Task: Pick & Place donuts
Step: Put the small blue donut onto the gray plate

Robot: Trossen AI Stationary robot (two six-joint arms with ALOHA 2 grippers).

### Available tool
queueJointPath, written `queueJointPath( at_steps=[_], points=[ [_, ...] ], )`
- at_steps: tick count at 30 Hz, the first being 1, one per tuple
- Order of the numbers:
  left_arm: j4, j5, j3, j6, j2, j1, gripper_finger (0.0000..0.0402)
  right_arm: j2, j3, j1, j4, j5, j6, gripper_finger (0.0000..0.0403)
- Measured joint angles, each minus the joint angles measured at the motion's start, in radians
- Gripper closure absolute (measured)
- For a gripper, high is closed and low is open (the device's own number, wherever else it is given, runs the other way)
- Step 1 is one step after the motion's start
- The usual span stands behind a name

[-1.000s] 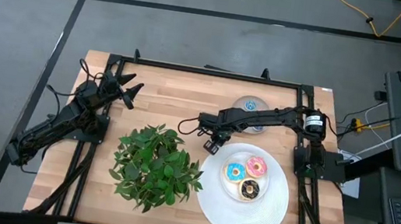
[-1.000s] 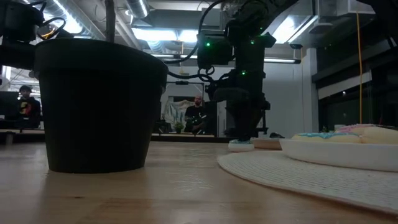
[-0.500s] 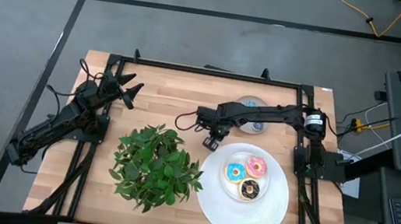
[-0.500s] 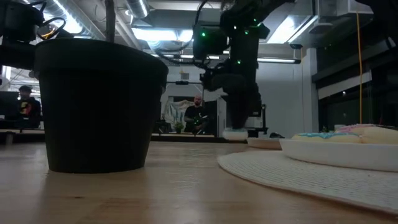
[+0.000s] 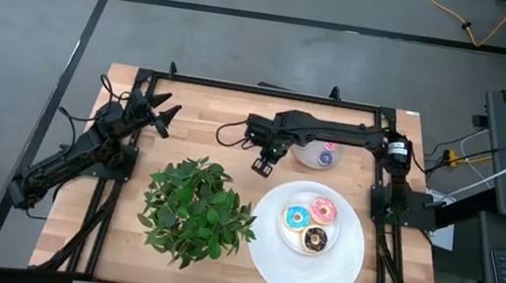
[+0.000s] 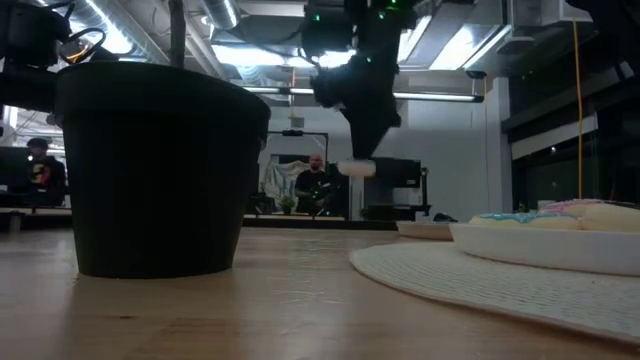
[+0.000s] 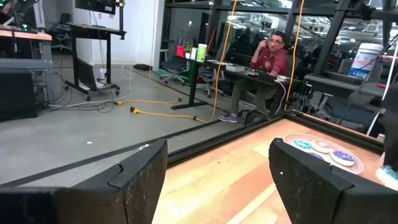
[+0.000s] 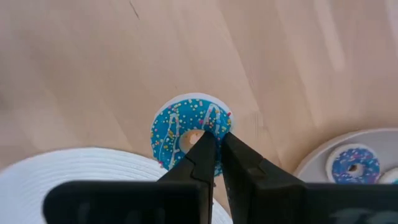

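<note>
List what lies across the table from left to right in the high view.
Left gripper → potted plant → right gripper, holding a small blue donut → white plate carrying three donuts.

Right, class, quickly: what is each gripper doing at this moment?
Left gripper: open, holding nothing, parked at the table's left edge.
Right gripper: shut on a small blue sprinkled donut, lifted above the table.

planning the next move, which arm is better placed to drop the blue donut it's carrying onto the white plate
Right. The right gripper is shut on the blue donut, lifted beside the white plate; the left gripper waits open at the far corner.
</note>
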Motion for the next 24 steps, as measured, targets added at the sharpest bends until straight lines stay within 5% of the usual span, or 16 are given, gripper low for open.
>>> queueJointPath(
  at_steps=[24],
  points=[
    [0.0, 0.0, 0.0, 0.0, 0.0, 0.0, 0.0131, 0.0, 0.106, -0.103, -0.11, 0.001, 0.038, 0.0375]
  ],
)
